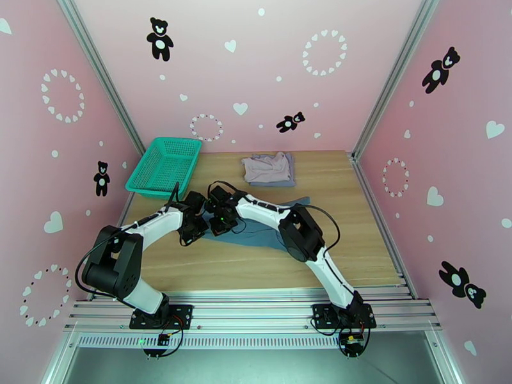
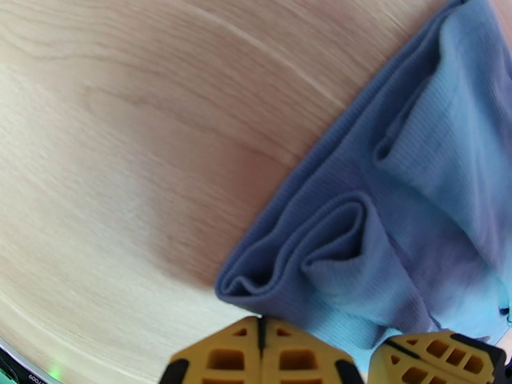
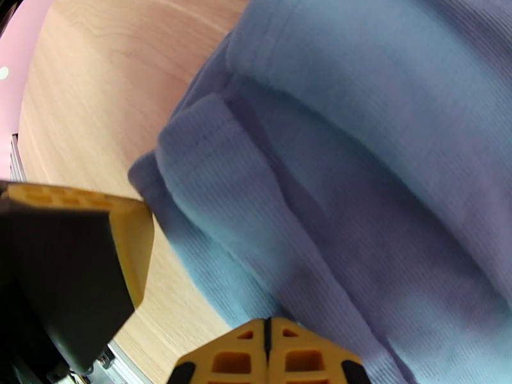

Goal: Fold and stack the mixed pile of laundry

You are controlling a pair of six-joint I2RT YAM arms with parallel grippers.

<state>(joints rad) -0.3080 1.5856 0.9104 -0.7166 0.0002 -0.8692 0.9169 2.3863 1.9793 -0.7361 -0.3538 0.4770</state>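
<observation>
From above, the top (image 1: 259, 233) lies mid-table (image 1: 358, 206) with both arms bent over its left end, left gripper (image 1: 194, 237) and right gripper (image 1: 221, 225) side by side. Two folded garments (image 1: 269, 169) sit at the back and a basket (image 1: 165, 166) back-left. Left wrist: the left gripper (image 2: 259, 344) has its fingers pressed together at the top's folded corner — whether fabric is caught, I cannot tell. Right wrist: the right gripper (image 3: 269, 347) is likewise closed, tips at the cloth.

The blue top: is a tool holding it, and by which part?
The left tool and right tool, both shut, seem to pinch the blue top at its folded edge.
</observation>
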